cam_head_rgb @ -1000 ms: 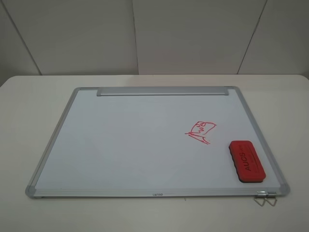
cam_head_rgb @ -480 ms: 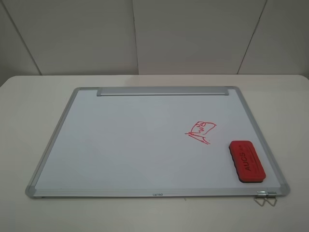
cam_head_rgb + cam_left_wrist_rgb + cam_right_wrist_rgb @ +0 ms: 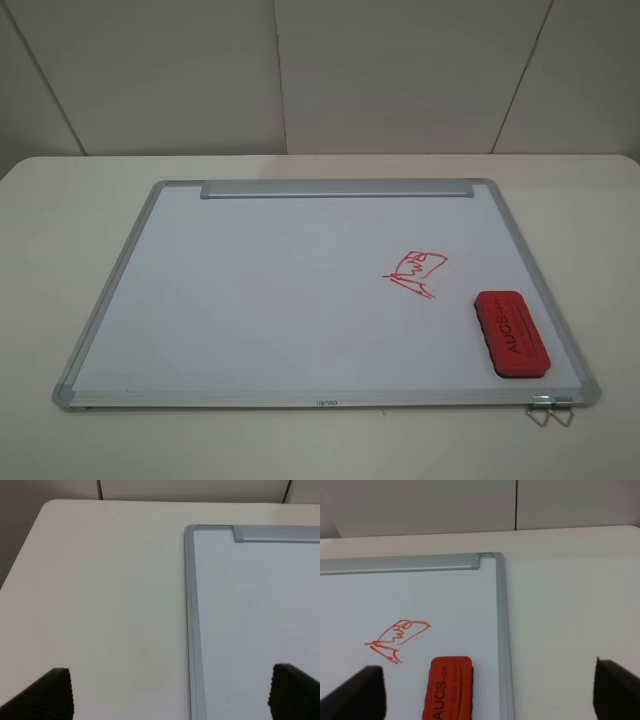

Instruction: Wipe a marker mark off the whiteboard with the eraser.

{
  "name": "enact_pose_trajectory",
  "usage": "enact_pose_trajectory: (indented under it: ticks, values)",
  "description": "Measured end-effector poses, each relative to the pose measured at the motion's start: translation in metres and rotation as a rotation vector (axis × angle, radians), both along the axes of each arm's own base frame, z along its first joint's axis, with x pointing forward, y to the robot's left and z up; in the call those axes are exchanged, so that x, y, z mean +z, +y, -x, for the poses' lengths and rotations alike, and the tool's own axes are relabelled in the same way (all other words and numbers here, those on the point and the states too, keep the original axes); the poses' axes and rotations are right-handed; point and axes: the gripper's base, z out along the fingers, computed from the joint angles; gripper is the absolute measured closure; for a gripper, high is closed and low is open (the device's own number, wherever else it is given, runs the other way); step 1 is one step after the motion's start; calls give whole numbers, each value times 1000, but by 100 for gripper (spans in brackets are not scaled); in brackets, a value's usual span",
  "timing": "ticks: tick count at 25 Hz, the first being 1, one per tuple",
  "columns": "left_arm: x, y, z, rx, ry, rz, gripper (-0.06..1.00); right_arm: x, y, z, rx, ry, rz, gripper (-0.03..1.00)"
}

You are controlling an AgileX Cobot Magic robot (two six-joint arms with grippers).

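Note:
The whiteboard (image 3: pixel 250 290) lies flat on the table with its silver tray strip (image 3: pixel 335 188) at the far edge. The red eraser (image 3: pixel 512 333) rests on the board near its front right corner, lettering up. No round-face marker mark shows; the only drawing is an angular red scribble (image 3: pixel 417 272) just left of and behind the eraser. My left gripper (image 3: pixel 170 695) hangs open over the board's left frame (image 3: pixel 190 605). My right gripper (image 3: pixel 490 692) is open above the board's right edge, with the eraser (image 3: pixel 447 690) and scribble (image 3: pixel 397 640) below it. Neither arm shows in the exterior view.
A white table (image 3: pixel 60 220) carries the board, with panel walls behind. A small metal wire clip (image 3: pixel 550 411) pokes out under the board's front right corner. Bare tabletop lies left (image 3: pixel 100 590) and right (image 3: pixel 570 610) of the board.

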Motion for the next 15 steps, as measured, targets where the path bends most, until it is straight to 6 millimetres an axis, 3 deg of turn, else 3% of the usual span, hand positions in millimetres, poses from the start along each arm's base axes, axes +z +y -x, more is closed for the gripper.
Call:
enact_pose_trajectory:
  ticks: [15]
  values:
    - [0,0,0,0,0,0,17,0,0,0,0,0,0,23]
